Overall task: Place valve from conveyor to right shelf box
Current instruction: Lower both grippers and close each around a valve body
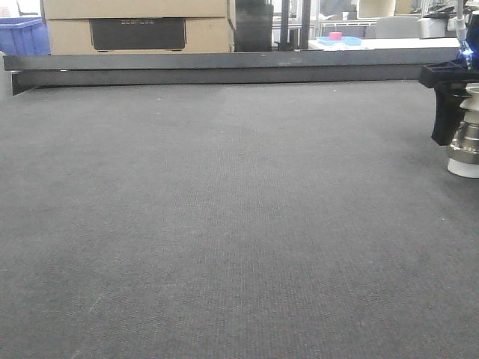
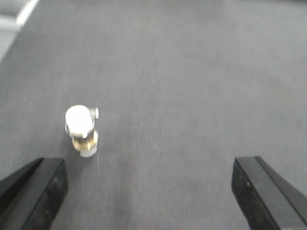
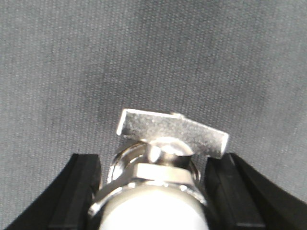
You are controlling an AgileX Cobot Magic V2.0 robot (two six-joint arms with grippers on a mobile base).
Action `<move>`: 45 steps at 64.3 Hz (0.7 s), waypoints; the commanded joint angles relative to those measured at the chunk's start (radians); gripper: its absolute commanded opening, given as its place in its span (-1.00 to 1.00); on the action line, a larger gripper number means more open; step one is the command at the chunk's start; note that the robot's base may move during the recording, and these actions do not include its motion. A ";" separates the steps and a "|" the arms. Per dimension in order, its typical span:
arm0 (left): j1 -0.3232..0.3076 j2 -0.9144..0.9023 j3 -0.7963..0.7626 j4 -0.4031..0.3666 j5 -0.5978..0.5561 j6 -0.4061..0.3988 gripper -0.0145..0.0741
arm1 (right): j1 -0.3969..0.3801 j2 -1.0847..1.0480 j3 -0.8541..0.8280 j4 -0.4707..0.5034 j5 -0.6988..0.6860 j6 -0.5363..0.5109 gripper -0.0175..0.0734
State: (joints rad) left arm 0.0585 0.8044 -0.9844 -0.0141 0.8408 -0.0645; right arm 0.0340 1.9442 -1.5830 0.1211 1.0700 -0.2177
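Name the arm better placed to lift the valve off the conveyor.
Right. The right gripper straddles the valve, a finger on each side; the left gripper is open with nothing between its fingers.

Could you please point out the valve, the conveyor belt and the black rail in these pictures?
valve (image 3: 162,170): right wrist view, on the nut of its metal body.
conveyor belt (image 1: 224,224): front view, bare middle of its surface.
black rail (image 1: 224,69): front view, middle of its long face.
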 commanded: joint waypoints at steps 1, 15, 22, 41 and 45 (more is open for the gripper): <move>-0.007 0.045 -0.048 -0.002 0.066 -0.006 0.68 | -0.001 -0.048 -0.010 -0.011 -0.012 -0.010 -0.95; 0.038 0.232 -0.236 0.027 0.261 0.027 0.68 | -0.001 -0.176 0.041 0.019 -0.044 -0.010 -0.95; 0.096 0.333 -0.322 -0.007 0.327 0.123 0.68 | -0.001 -0.261 0.117 0.037 -0.089 -0.010 -0.95; 0.217 0.634 -0.507 -0.031 0.380 0.324 0.68 | 0.000 -0.461 0.331 0.050 -0.230 -0.010 -0.95; 0.217 0.696 -0.543 -0.027 0.380 0.327 0.68 | 0.000 -0.479 0.346 0.050 -0.241 -0.010 -0.95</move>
State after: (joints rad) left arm 0.2714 1.4248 -1.4773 -0.0348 1.2234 0.2324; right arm 0.0340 1.5085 -1.2556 0.1677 0.8967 -0.2181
